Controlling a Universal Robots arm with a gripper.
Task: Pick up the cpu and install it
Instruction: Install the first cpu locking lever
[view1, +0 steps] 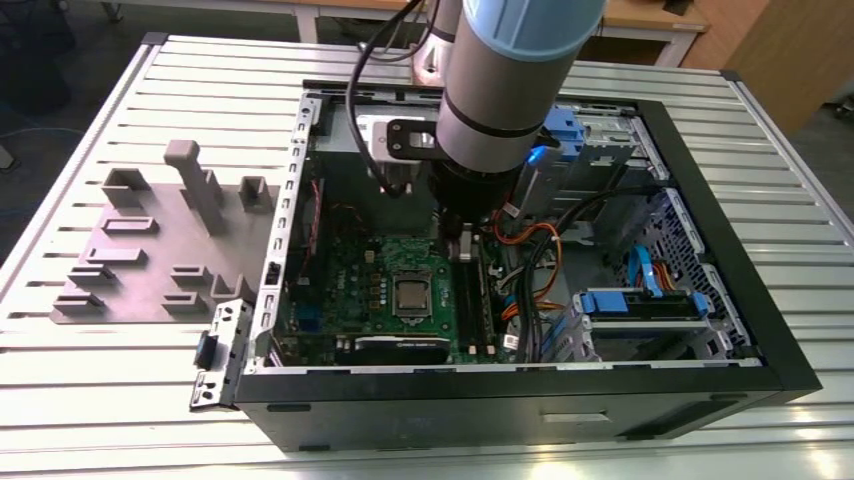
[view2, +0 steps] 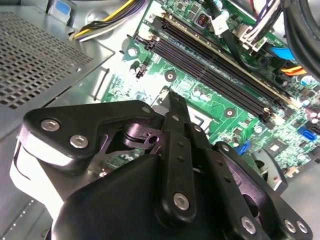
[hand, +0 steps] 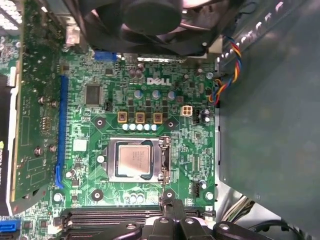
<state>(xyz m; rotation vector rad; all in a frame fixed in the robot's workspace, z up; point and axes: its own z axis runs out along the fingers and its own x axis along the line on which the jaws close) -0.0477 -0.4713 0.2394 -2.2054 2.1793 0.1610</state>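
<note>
CPU (hand: 135, 160): seated flat in the socket (hand: 134, 160) on the motherboard (hand: 150, 105), silver top up, just ahead of the claw's tips in the first wrist view.
Handling: judged light, thin and rigid; its underside contacts look easy to damage, so the bare outer edges are the place to take hold, never the faces.
Claw (hand: 172, 206): fingers (view2: 172, 107) drawn together, nothing seen between them; they hover over the board beside the socket frame, touching no part that can be made out.
Arm: reaching down into the open case (view1: 787, 370), in the exterior view.
Work so far: chip appears already placed; socket frame around it looks unlatched, though that is hard to confirm.
</note>
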